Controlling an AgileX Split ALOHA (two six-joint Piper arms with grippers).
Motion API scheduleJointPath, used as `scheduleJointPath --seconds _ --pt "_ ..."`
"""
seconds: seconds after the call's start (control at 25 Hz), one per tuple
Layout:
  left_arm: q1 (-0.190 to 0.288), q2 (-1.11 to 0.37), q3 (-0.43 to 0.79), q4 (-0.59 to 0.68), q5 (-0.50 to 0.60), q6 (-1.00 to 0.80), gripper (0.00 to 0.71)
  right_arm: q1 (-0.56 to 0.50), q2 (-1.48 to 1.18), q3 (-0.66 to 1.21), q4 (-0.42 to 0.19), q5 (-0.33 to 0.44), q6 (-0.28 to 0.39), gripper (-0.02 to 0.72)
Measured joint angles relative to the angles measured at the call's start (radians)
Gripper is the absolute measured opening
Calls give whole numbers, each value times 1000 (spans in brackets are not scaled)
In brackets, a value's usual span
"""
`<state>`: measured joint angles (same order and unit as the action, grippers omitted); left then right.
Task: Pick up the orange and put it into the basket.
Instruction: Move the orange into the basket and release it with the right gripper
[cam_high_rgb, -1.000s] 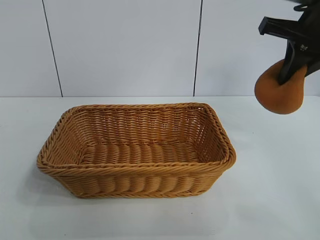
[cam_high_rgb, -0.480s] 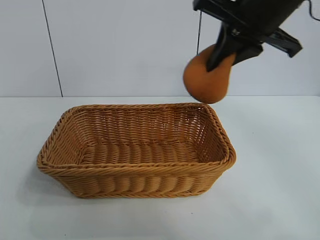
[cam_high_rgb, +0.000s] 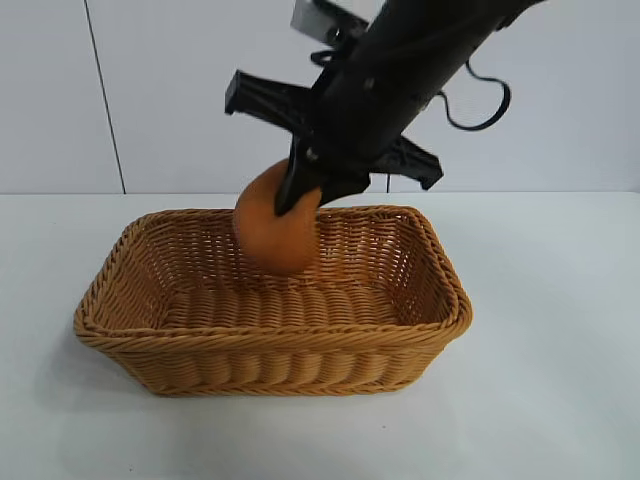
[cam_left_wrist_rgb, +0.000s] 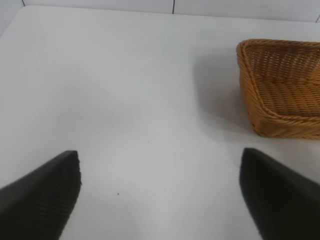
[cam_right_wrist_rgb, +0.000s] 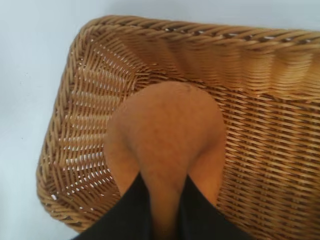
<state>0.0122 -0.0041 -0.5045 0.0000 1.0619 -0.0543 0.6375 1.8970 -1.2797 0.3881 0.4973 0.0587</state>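
- Over the basket (cam_high_rgb: 270, 345) middle now: right gripper (cam_high_rgb: 300, 190) swung the orange (cam_high_rgb: 275, 232) across from the table's right edge, pinched tight.
- Probably ready to lower and drop.
- Left gripper (cam_left_wrist_rgb: 160, 192) parked, spread wide.

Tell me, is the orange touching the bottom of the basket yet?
Not yet. In the exterior view the orange hangs from the right gripper inside the basket, its lower part in plain view, clear of the bottom; the right wrist view looks straight down, showing no gap or contact.
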Motion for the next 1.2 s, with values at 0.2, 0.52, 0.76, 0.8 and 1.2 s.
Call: scheduleJointPath --seconds 0.2,0.52,0.76,0.8,1.2 --pt "0 0 0 0 0 0 616 0 88 2 1 -35 1 31" --pt "0 0 0 0 0 0 616 0 87 2 -14 -25 1 426" --pt "0 0 0 0 0 0 616 0 27 -6 -96 79 20 641" --pt "0 0 0 0 0 0 616 0 15 -18 -116 125 30 644" --pt "0 -1 0 0 0 0 616 0 -3 -348 -388 668 103 651"
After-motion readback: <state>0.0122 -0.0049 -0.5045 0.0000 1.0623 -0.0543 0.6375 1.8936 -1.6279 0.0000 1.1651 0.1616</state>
